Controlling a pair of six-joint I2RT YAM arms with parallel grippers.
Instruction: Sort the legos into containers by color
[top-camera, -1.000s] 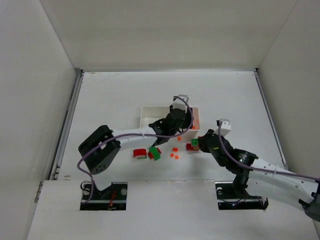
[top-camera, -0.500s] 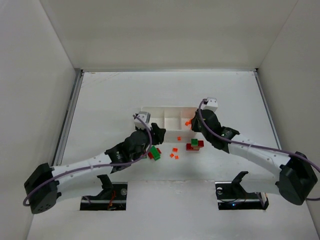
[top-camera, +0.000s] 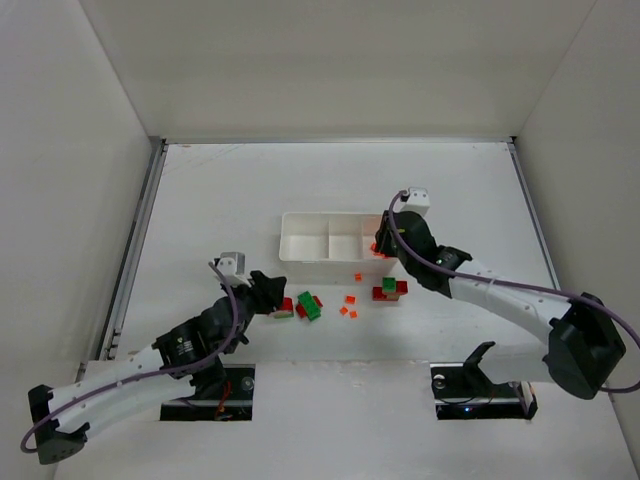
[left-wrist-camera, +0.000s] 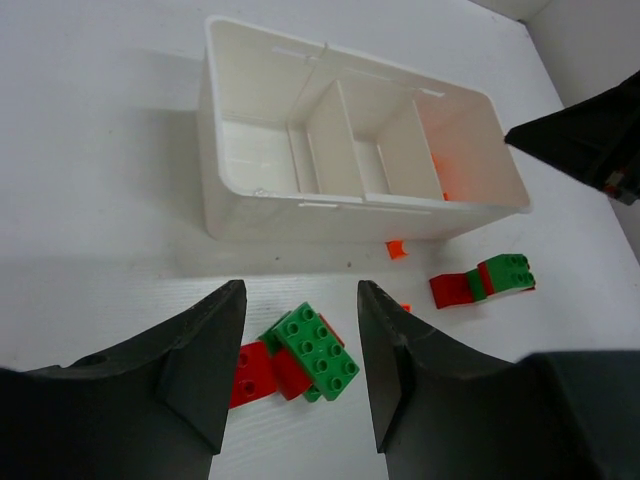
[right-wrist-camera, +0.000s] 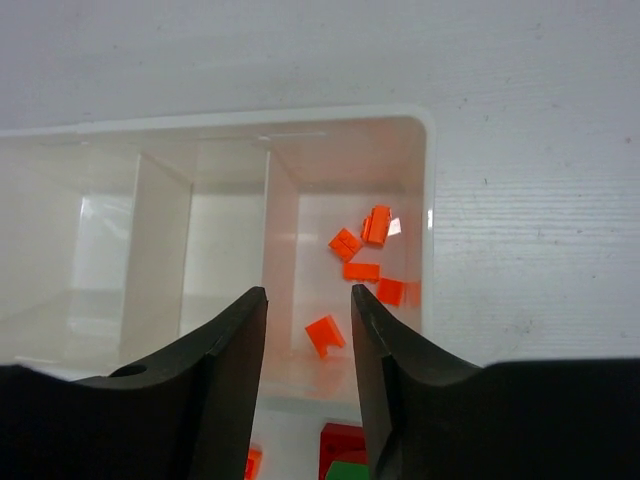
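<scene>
We're seeing the left gripper (top-camera: 268, 297) hovering beside a red brick (top-camera: 281, 306), the right gripper (top-camera: 383, 241) hanging over the tray's (top-camera: 300, 244) right end, orange bits (top-camera: 350, 300) lying between.

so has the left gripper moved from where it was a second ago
Yes. In the top view the left gripper has pulled back off the tray toward the near left, and now sits short of it, next to the red brick.

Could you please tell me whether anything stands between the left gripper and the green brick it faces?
Nothing visible does. The left gripper is open, and the green brick lies directly ahead, in the gap between its jaws. It touches red bricks on one side, which may shift with it.
</scene>
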